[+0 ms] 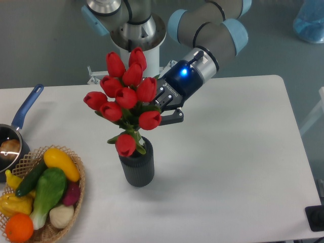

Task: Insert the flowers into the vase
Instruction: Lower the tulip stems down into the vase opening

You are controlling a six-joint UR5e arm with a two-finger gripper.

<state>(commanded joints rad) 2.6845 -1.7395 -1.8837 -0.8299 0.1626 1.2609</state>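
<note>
A bunch of red tulips with green stems, the flowers [125, 98], stands over the dark ribbed vase [136, 168] at the table's middle. The lowest bud hangs right at the vase's mouth, and the stems seem to reach into it, though the buds hide the rim. My gripper [161, 112] comes in from the upper right and is shut on the flowers' stems, its fingers mostly hidden behind the buds and leaves.
A wicker basket [77, 190] of toy vegetables sits at the front left, close to the vase. A blue-handled saucepan [20, 120] lies at the left edge. The robot's base [134, 35] stands behind the table.
</note>
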